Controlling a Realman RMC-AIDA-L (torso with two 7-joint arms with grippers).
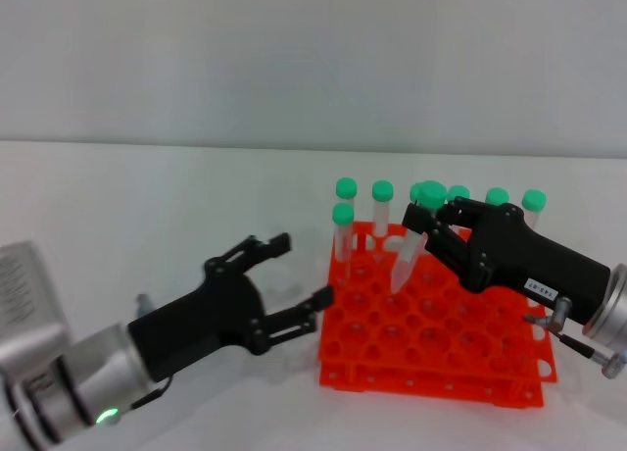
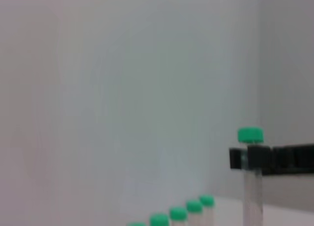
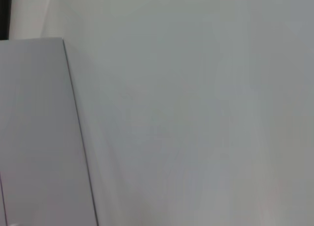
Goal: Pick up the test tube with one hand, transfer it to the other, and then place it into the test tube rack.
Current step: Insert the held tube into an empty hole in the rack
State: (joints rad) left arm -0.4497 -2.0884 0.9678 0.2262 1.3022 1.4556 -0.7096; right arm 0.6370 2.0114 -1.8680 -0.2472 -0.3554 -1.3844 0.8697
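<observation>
A plain white table (image 1: 147,206) runs back to a bare pale wall. On it, toward the robot's right, sits the bright orange test tube rack (image 1: 431,348), with a row of green-capped tubes (image 1: 382,216) already standing along its far side. The right gripper (image 1: 436,233), black on a silver wrist, hangs over the rack and pinches the test tube (image 1: 409,250) just below its green cap; the clear tube slants downward, its pointed tip above the rack's holes, and whether the tip has entered one cannot be told. In the left wrist view the same tube shows clamped between black fingers (image 2: 255,158), cap above them. The left gripper (image 1: 299,279) hovers well above the table just beside the rack's near-left edge, its fingers spread wide and holding nothing. Judging from this, the pickup and the hand-to-hand pass look finished, since the tube sits in the right gripper alone. What seems left is lowering the tube into a free hole and letting go.
</observation>
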